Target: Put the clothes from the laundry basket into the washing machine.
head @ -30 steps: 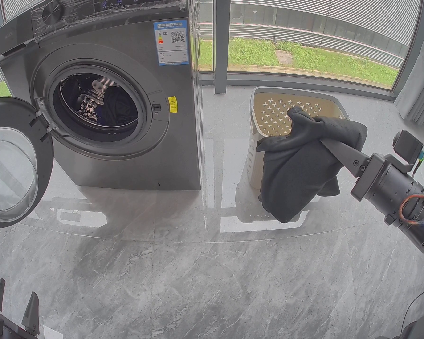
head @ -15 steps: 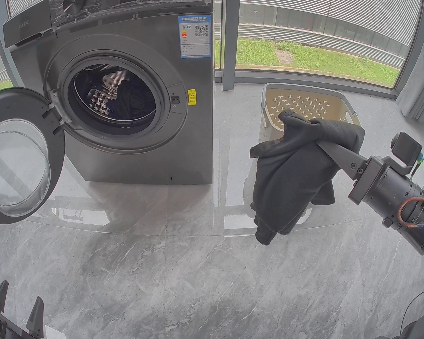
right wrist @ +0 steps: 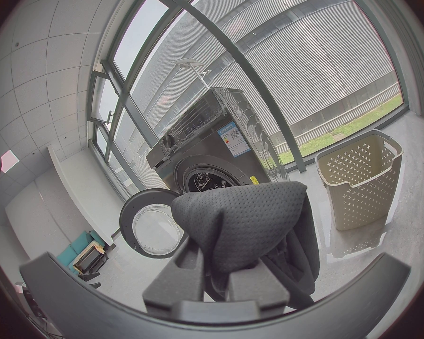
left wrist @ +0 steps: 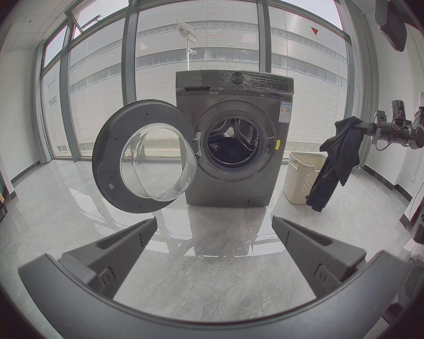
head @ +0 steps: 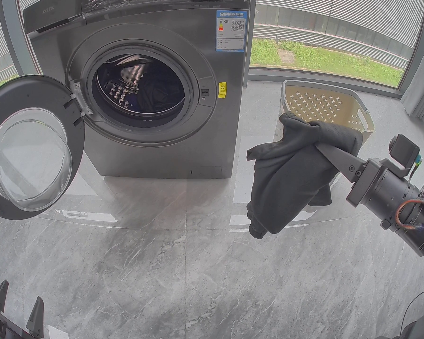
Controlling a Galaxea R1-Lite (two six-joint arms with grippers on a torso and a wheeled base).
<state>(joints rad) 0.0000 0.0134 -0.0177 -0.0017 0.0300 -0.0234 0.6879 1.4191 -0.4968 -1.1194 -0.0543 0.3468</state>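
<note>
A dark grey garment (head: 287, 180) hangs above the floor, with my right gripper (head: 322, 147) shut on its upper fold. It dangles just in front of the beige laundry basket (head: 325, 104), to the right of the grey washing machine (head: 231, 95). The machine's round door (head: 30, 147) stands swung wide open to the left. Dark clothes lie inside the drum (head: 141, 90). My left gripper (head: 16, 302) is held well above the floor, open with nothing in it. In the right wrist view the garment (right wrist: 249, 222) drapes over the gripper's fingers (right wrist: 193, 264).
Tall windows and a window post run behind the machine and basket. Bare grey marble floor (head: 174, 269) lies between me and the machine. The open door juts out over the floor at the left.
The camera has moved, shifting the machine and basket rightward in the picture. The garment has come away from the basket's front and now hangs free, nearer the machine.
</note>
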